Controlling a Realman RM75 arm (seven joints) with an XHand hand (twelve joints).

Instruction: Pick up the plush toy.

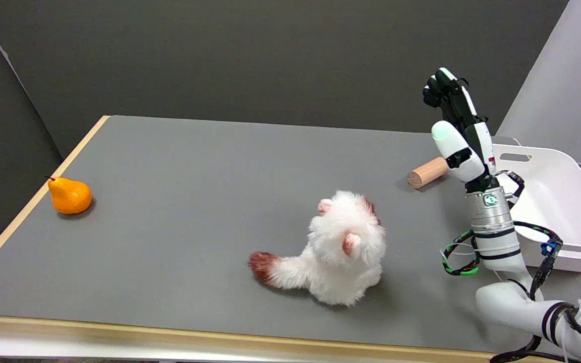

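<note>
While the fluffy white plush toy (338,254) with its reddish-brown tail tip lies on the grey table (179,166), the right hand (458,131) hangs raised, holding nothing.
Its fingers point upward, loosely spread; the toy sits below and left of it, a short wooden cylinder (427,173) just beside it, a white plastic bin (563,201) behind its wrist, and an orange plastic pear (70,195) far left.

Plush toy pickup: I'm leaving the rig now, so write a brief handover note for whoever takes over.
Right robot hand: raised in the air to the right of the toy, holding nothing, fingers apart.
Plush toy: white with a reddish tail tip, lying on the grey table near the front edge, untouched.
Nearby: wooden cylinder, white bin, orange pear far left.
Done: nothing yet.
Left: bring the hand down over the toy, grip it, lift.
</note>
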